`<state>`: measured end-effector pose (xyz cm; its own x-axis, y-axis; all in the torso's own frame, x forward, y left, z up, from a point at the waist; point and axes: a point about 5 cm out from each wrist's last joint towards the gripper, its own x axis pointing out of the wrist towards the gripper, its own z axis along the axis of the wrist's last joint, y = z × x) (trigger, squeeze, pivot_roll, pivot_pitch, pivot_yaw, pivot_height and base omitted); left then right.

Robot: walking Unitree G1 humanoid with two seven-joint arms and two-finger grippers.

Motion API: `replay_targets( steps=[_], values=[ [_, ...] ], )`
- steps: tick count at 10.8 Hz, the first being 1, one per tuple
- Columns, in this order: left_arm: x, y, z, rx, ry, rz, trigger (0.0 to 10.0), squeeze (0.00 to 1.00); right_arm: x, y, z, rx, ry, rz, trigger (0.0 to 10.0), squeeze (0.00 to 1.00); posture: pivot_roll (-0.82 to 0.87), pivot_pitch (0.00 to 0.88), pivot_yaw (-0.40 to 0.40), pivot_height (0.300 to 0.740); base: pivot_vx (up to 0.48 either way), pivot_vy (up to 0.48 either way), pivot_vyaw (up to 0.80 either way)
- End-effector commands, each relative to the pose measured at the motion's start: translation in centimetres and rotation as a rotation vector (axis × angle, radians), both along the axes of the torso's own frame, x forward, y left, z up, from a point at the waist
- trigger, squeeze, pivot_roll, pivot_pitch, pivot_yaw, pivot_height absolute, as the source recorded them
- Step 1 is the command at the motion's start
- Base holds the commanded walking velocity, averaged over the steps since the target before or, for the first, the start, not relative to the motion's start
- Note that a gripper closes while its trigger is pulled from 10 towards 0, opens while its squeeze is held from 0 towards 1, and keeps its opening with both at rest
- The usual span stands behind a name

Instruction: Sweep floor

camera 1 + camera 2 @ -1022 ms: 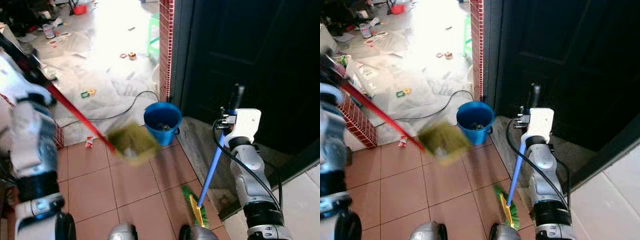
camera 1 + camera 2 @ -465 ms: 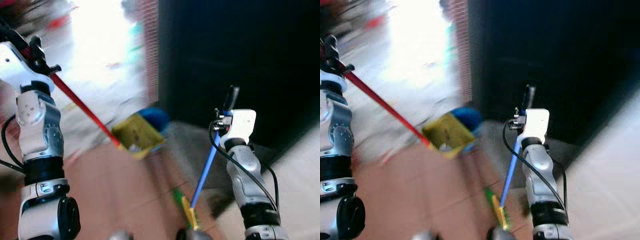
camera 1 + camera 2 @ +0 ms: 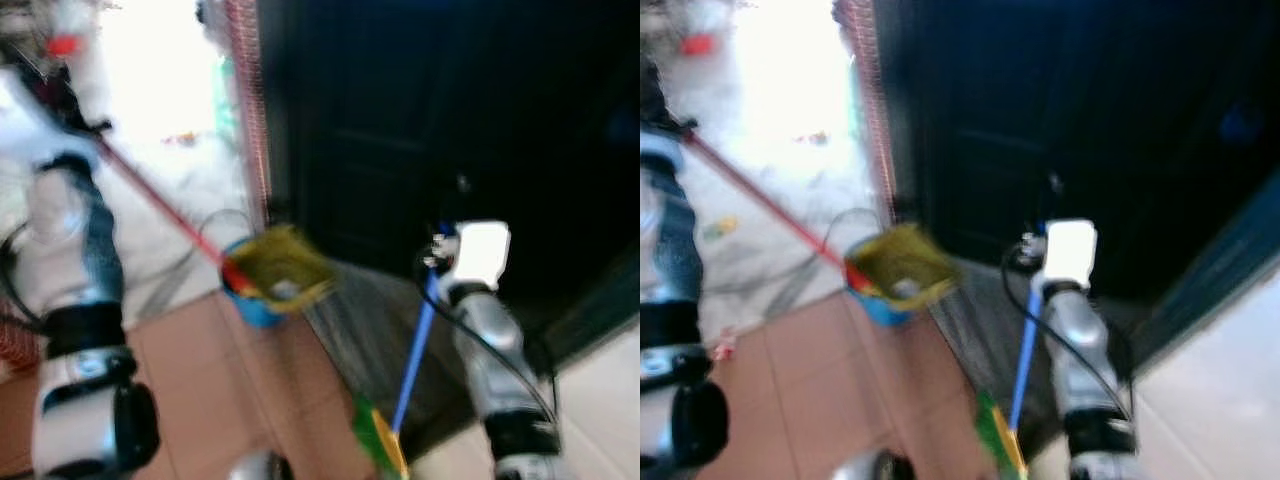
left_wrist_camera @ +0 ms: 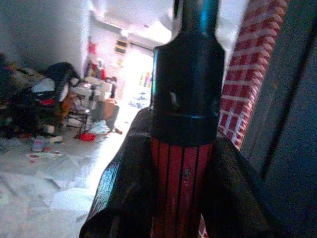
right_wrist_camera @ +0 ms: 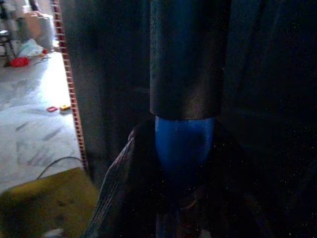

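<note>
The broom (image 3: 412,345), blue-handled with a green and yellow head low on the tiled floor (image 3: 190,380), stands in front of the dark door (image 3: 420,120), and the right gripper (image 5: 183,163) is clenched around its handle near the top. The left gripper (image 4: 181,183) grasps the red handle of the yellow dustpan (image 3: 282,270), which hangs tilted just above the blue bucket (image 3: 250,305) beside the red brick pillar (image 3: 248,100). A black cable (image 3: 200,225) lies on the pale floor beyond. The head views are blurred.

Dustpan (image 3: 280,275) over bucket (image 3: 250,305), left of broom (image 3: 405,385).
</note>
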<state>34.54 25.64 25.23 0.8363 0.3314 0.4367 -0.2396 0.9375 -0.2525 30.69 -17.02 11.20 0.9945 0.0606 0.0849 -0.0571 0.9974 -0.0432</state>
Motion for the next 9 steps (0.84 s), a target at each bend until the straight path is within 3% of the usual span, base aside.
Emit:
replay_targets(
  steps=[1,6,9],
  values=[
    [-0.26,-0.48,2.15,-0.008,-0.108,-0.013,10.0,0.0,-0.21,-0.38,0.32,-0.007,-0.019,-0.007,10.0,0.0,-0.11,0.0,0.031,0.74,0.0,0.416,0.0],
    [-0.04,-0.34,1.88,-0.034,-0.088,-0.016,10.0,0.0,-0.46,-0.25,0.19,-0.008,-0.016,0.004,10.0,0.0,-0.11,0.001,0.032,0.74,0.0,0.463,0.0],
    [-0.28,-0.96,1.49,0.016,-0.083,0.013,10.0,0.0,-0.65,-0.38,0.19,-0.006,-0.013,0.001,10.0,0.0,-0.11,0.016,0.036,0.74,0.08,0.423,0.0]
  ],
)
